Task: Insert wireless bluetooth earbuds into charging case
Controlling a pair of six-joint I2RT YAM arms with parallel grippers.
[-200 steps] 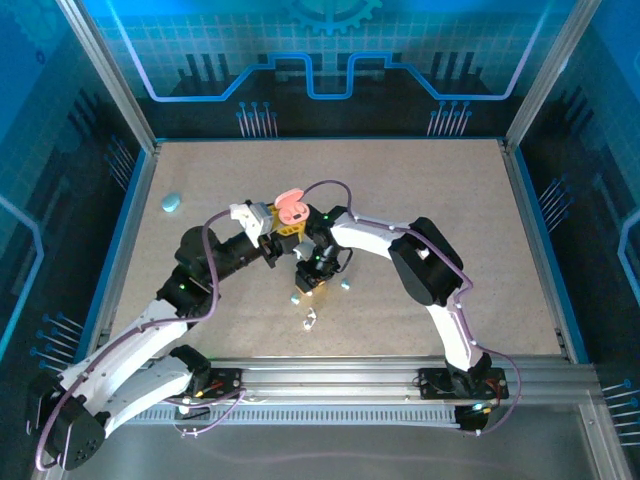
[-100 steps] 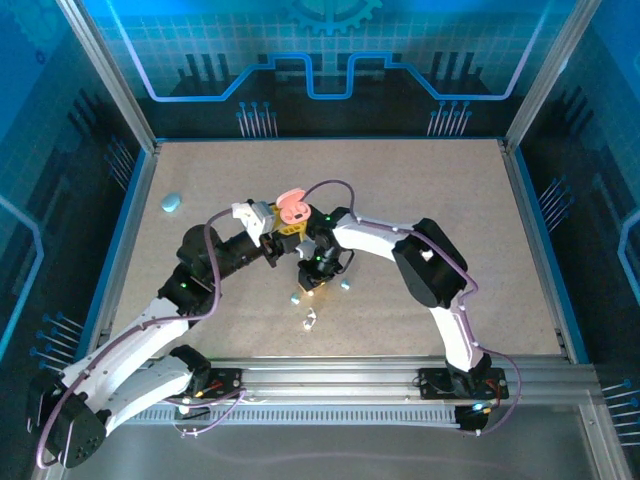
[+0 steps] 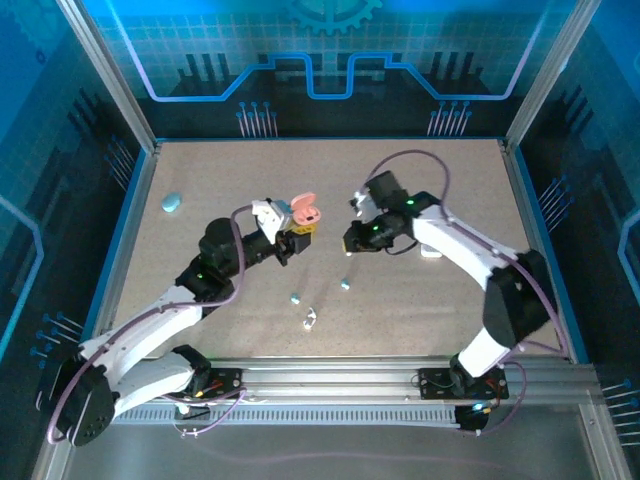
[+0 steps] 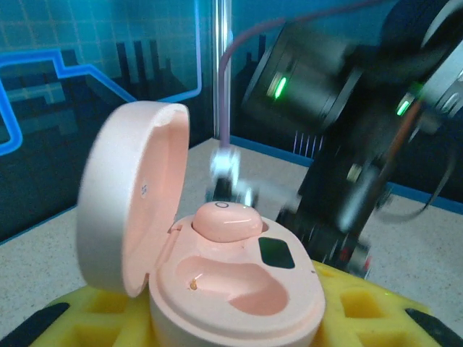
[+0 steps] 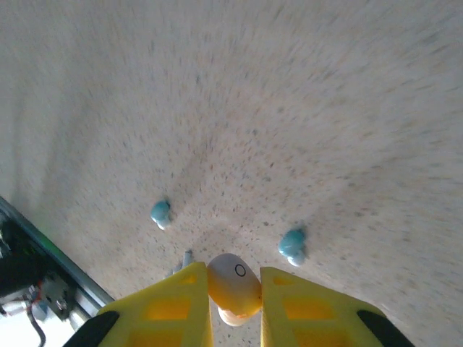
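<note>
Earbud (image 5: 233, 284) in right gripper (image 5: 235, 295) bears a ring mark; left gripper (image 3: 298, 230) holds case (image 4: 230, 290)

The table (image 3: 430, 200) has a beige, speckled top with a thin blue border (image 3: 118, 250). The back wall (image 3: 200, 50) is blue with a bright circuit pattern. Grey metal posts (image 3: 105, 75) stand at the far corners, and a metal rail (image 3: 340, 372) runs along the near edge.

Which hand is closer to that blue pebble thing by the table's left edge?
Left. The left hand, holding the open pink case, is right of the blue case; the right hand, gripping an earbud, is even farther right.
</note>
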